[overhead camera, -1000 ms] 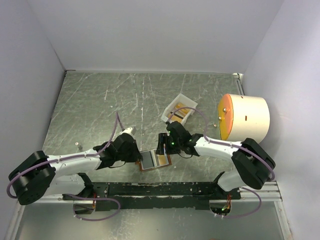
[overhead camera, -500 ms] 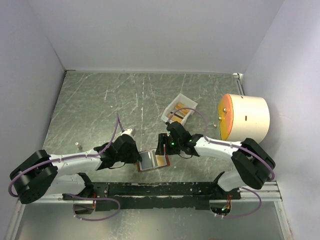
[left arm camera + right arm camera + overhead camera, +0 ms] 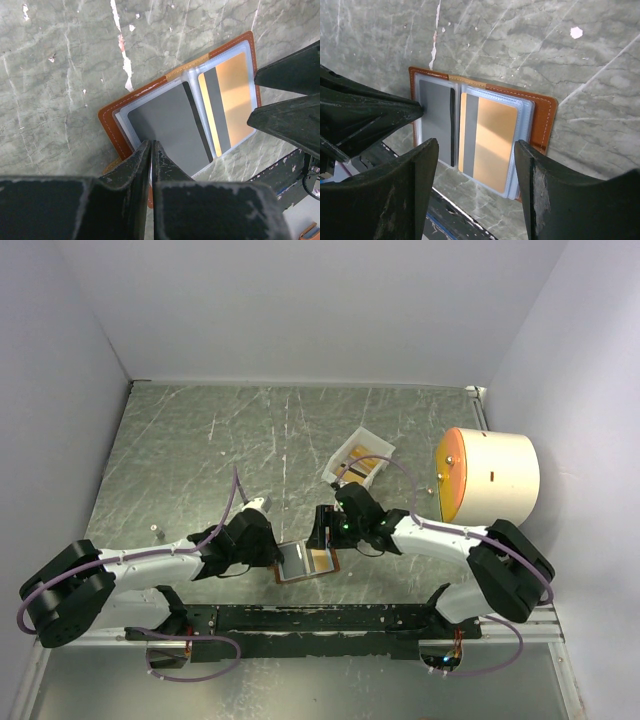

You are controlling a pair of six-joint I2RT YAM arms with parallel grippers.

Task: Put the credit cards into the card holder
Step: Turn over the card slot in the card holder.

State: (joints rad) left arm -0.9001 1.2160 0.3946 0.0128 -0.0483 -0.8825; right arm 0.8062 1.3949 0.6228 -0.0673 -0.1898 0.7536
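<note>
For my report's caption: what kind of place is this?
Probably a robot test cell: plain white walls enclose a scratched grey table; the left arm and right arm are bolted to a black rail.

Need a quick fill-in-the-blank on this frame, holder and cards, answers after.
The card holder lies folded ___, pockets up. The left tool is ___ on its left edge. Its right pocket holds a card coloured ___. Spare cards sit in the white ___.
Missing: open; shut; orange; tray.
</note>
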